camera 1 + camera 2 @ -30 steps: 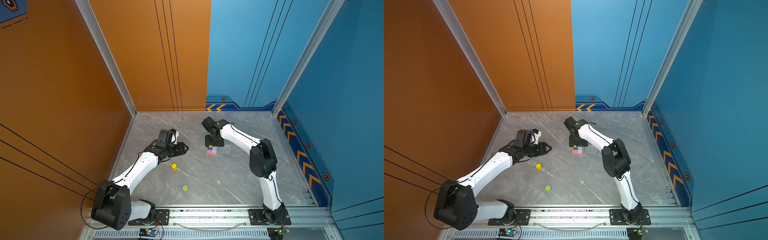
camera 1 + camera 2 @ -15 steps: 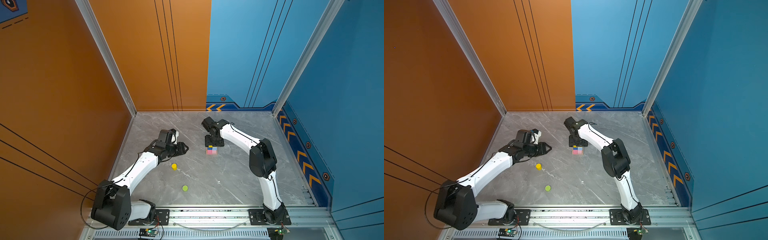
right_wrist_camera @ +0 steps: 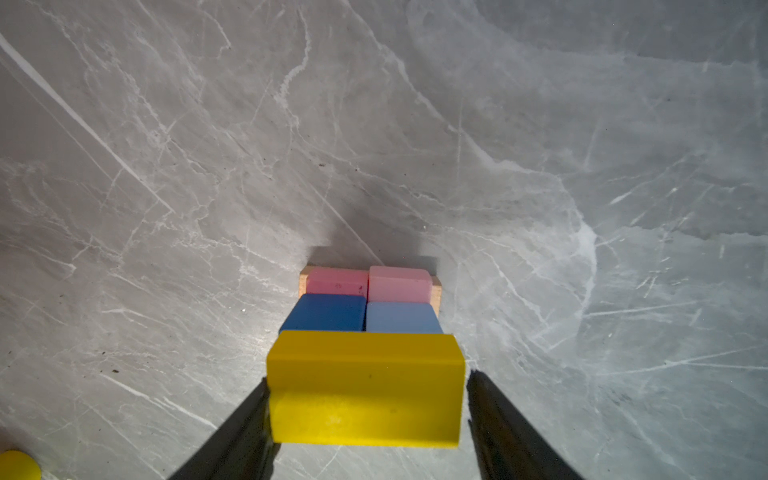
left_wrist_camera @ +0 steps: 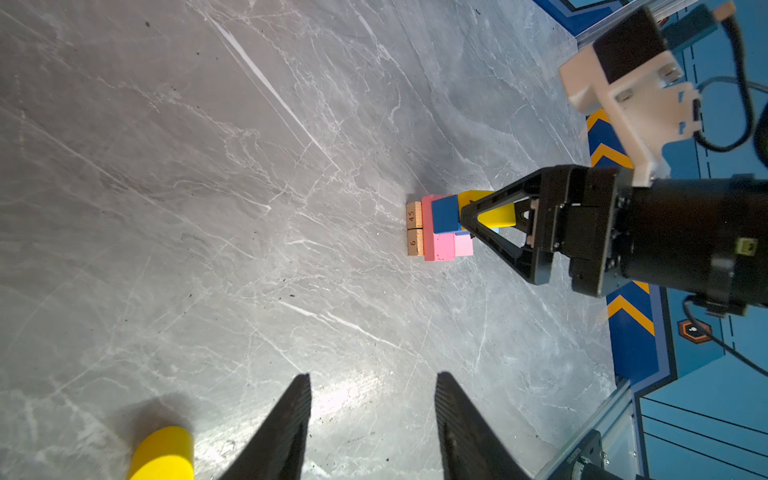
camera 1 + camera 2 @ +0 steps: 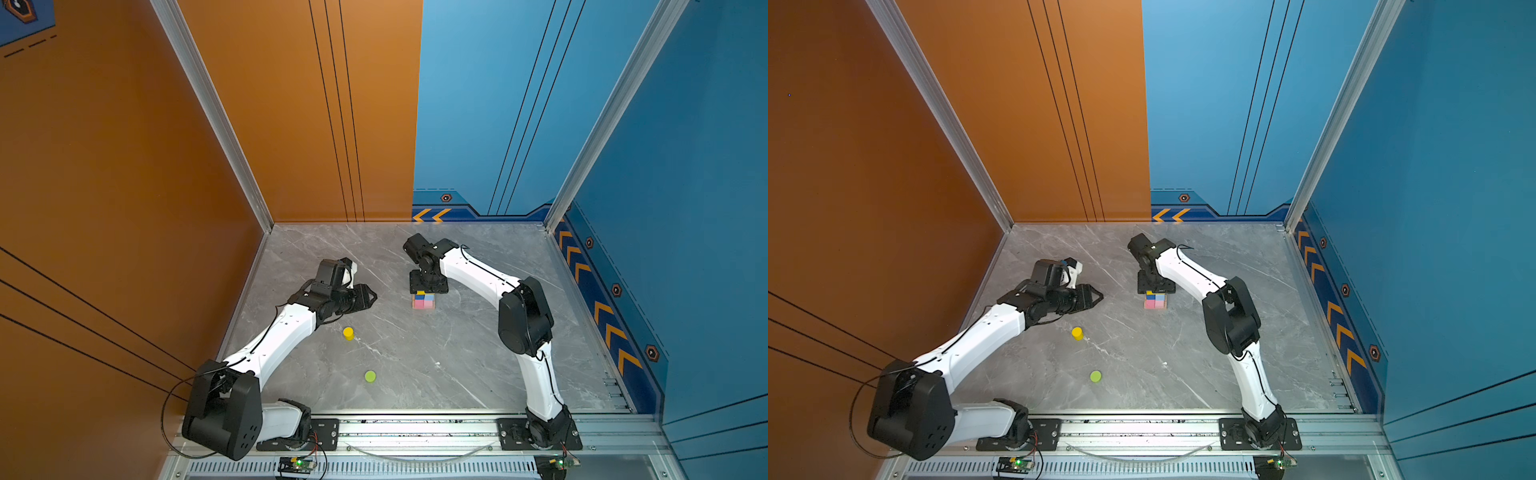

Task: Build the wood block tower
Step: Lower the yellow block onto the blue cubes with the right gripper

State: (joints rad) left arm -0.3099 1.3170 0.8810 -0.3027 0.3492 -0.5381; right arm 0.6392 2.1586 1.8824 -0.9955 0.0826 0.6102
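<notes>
The step in hand is the placing of the yellow brick (image 3: pixel 365 386) on the tower (image 5: pixel 424 301). The right gripper (image 3: pixel 368 378) hangs above the tower with one finger at each end of the brick. The brick lies across the dark-blue cube (image 3: pixel 324 311) and the light-blue cube (image 3: pixel 401 316) and seems to rest on them. I cannot tell whether the fingers press it or have let it go. The left gripper (image 4: pixel 374 376) is open and holds nothing; it waits low over the table (image 5: pixel 457 353), well apart from the tower.

I judge the tower more than half done. The yellow cylinder (image 5: pixel 348 333) and the green cylinder (image 5: pixel 370 376) stand alone on the table. The next move asks the right gripper to open wider and rise straight up, so that it does not drag the brick off the cubes. After that, a cylinder must be fetched. The yellow one is near the left gripper.

The left wrist view alone shows the tower from the side. There one sees the tan planks (image 4: pixel 414 228) at the bottom, with printed numbers on their ends, then the pink bars (image 4: pixel 440 245). The right wrist view shows how the brick sits over both cubes. Only the top views show the green cylinder.
</notes>
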